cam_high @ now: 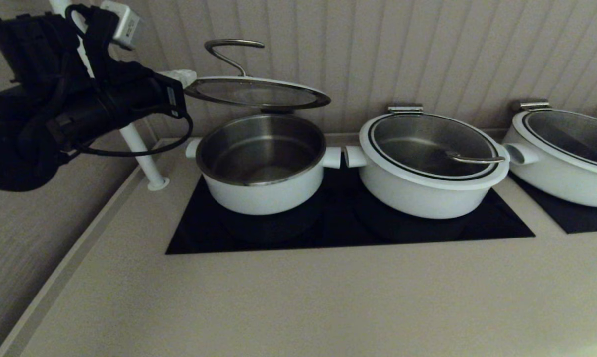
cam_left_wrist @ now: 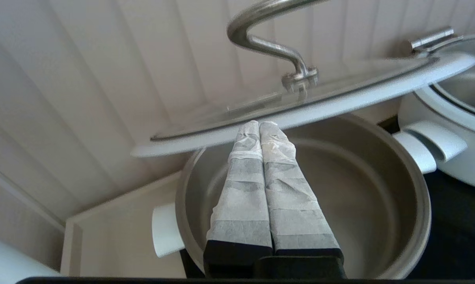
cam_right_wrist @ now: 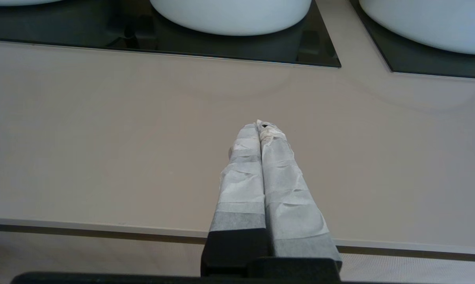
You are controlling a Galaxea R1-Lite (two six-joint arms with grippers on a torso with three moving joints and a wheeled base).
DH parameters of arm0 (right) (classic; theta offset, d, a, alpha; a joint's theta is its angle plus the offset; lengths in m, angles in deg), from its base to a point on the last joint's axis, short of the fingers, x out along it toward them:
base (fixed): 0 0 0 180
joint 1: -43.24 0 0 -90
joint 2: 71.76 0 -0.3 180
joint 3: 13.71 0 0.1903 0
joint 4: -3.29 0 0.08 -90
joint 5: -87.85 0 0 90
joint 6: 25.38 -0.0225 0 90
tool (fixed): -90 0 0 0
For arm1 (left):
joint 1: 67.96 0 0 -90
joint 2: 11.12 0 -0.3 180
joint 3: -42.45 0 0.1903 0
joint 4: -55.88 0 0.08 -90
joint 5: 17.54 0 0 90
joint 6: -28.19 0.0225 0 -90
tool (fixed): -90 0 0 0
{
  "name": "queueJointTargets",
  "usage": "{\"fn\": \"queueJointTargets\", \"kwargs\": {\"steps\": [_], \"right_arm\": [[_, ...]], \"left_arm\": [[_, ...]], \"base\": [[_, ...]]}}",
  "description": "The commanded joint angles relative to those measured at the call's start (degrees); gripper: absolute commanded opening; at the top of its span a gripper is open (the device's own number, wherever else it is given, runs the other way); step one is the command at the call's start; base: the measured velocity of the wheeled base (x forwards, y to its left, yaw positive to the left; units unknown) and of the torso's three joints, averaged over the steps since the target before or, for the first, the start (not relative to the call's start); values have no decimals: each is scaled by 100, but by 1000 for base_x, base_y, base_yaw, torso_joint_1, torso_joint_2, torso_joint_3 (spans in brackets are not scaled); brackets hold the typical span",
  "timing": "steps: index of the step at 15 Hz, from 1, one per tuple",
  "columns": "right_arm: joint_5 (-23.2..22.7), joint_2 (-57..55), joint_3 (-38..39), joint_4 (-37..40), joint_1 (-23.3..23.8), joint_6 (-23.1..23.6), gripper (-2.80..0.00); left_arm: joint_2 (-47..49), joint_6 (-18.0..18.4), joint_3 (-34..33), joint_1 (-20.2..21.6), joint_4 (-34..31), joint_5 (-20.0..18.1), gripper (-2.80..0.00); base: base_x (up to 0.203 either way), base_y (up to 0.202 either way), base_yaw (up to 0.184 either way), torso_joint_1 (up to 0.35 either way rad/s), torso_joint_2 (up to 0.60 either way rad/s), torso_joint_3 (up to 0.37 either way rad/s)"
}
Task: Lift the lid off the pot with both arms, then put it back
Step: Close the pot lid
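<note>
My left pincer (cam_left_wrist: pixel 259 125) was closed, its two taped fingers (cam_left_wrist: pixel 243 189) pressed flat together, and their tips sat against the underside of the white rim of the lid (cam_high: pixel 256 93); I could not tell how firmly the lid rested on them. The lid stood tipped open above the pot (cam_high: pixel 261 163), still joined to it by the hinge at the back, with its edge over the far side of the pot's mouth. It was a round disc of clear glass with a white outer rim and a dark ring just inside it, and from its middle rose a thin steel wire handle (cam_high: pixel 231 52) that climbed from a small foot and curled over in a curve. The pot stood uncovered at the left end of a black cooktop (cam_high: pixel 328 233) sunk into the pale bench (cam_high: pixel 298 302). It was deep and straight-walled, white outside with a brushed steel interior, and a stubby white handle stuck out at each side. Just to its right, handle nearly meeting handle, sat a wider, shallower white pot (cam_high: pixel 429 166) with its own glass lid on, and a third white pot (cam_high: pixel 566 153), also lidded, stood further right on a second dark panel. My left arm reached in from the left at the height of the lifted lid. My right pincer (cam_right_wrist: pixel 259 124) was closed on nothing, fingers together, low over the bare front part of the bench, well apart from the pots.
</note>
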Motion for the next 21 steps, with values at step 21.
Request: {"fn": "queueJointTargets", "kwargs": {"steps": [21], "right_arm": [[-6,-7,0,0,-1,5,-280]], "left_arm": [[529,-43,365,-20,24,-17,-280]], "base": [[0,0,0,0,0,0]]}}
